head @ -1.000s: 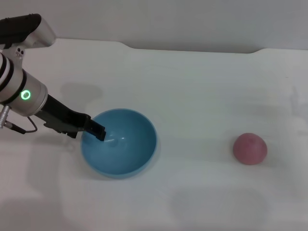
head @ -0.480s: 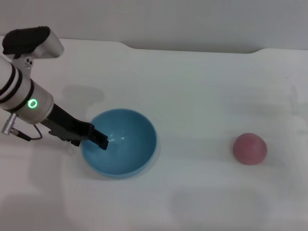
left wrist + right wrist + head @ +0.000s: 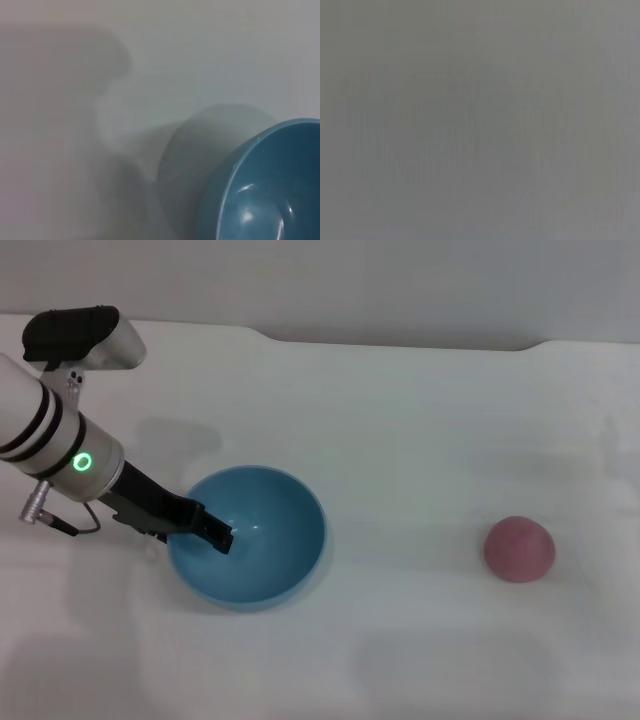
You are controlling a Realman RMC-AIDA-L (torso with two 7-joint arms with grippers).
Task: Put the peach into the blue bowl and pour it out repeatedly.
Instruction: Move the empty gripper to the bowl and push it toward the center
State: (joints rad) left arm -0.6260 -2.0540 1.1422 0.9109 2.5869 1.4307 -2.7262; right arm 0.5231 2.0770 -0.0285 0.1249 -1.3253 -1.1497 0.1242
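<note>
The blue bowl (image 3: 268, 565) stands upright on the white table, left of centre, with nothing in it. My left gripper (image 3: 208, 531) reaches over the bowl's left rim, its dark tip inside the bowl near the wall. The left wrist view shows part of the blue bowl (image 3: 272, 200) and its shadow on the table. The pink-red peach (image 3: 519, 549) lies on the table far to the right, well apart from the bowl. My right gripper is out of view; its wrist view shows only plain grey.
The white table (image 3: 400, 420) runs back to a pale wall, with a notched far edge. Open surface lies between the bowl and the peach. A cable hangs from my left wrist (image 3: 50, 515).
My left arm has shifted right and slightly toward me, and its tip has slid further into the bowl. The bowl and the peach have stayed where they were.
</note>
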